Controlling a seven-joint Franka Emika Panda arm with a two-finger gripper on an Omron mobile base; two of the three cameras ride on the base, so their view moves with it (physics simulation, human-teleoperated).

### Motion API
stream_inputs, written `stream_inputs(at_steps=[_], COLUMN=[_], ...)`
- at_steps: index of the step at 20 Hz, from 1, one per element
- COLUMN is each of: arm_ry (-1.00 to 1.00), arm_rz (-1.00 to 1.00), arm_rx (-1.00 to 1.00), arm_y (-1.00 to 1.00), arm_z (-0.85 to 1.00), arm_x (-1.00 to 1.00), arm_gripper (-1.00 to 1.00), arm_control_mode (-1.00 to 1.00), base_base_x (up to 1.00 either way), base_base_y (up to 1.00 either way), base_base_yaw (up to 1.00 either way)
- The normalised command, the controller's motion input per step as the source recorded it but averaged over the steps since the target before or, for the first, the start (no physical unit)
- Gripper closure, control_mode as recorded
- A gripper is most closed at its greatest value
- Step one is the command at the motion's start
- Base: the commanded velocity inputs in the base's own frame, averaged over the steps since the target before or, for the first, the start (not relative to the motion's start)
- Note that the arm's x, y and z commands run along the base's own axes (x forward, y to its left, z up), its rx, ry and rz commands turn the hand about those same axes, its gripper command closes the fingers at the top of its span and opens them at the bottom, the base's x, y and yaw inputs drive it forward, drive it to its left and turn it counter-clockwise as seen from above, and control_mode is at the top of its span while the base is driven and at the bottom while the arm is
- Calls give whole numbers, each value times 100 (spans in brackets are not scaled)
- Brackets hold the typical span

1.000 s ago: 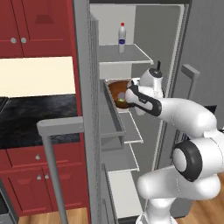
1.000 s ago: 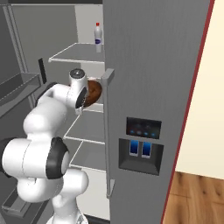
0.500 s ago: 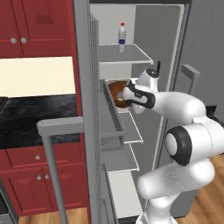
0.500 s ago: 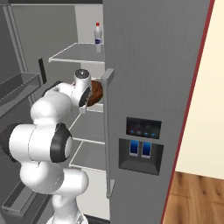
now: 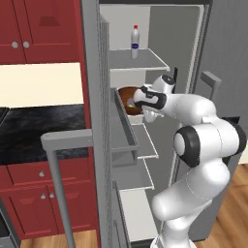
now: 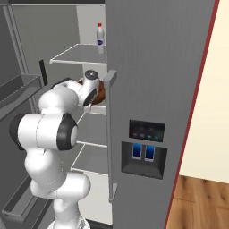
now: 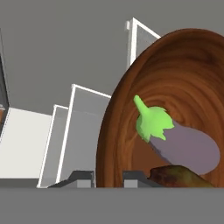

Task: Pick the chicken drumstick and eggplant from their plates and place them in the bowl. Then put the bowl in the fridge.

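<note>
Bowl (image 7: 175, 87): holds eggplant (image 7: 183, 142) and chicken drumstick (image 7: 179, 177); loading done. Gripper (image 7: 107, 178): pinched on bowl rim, inside open fridge (image 5: 160, 29) at middle shelf (image 5: 145, 140). Remaining: set down, release.

The arm (image 5: 193, 145) is glossy white, built of rounded, bulbous links. Dark grey to black rings mark its joints, one broad band circling the big elbow joint. A round grey cap tops the wrist, and a thin black strip stands beside it.
</note>
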Motion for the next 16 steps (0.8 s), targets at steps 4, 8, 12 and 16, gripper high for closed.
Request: stream_inputs(at_steps=[4,8,12,16], arm_ry=[0,0,2,1], arm_rz=[0,0,0,0], arm_rx=[0,0,0,0], arm_y=[0,0,7,11], arm_z=[-14,-15,-15,-9], arm_x=[44,42,39,34], arm_gripper=[100,100,100,100], arm_control_mode=[-100,-100,-100,-100], base_base_x=[0,0,0,0], base_base_y=[0,0,0,0], base_base_yaw=[0,0,0,0])
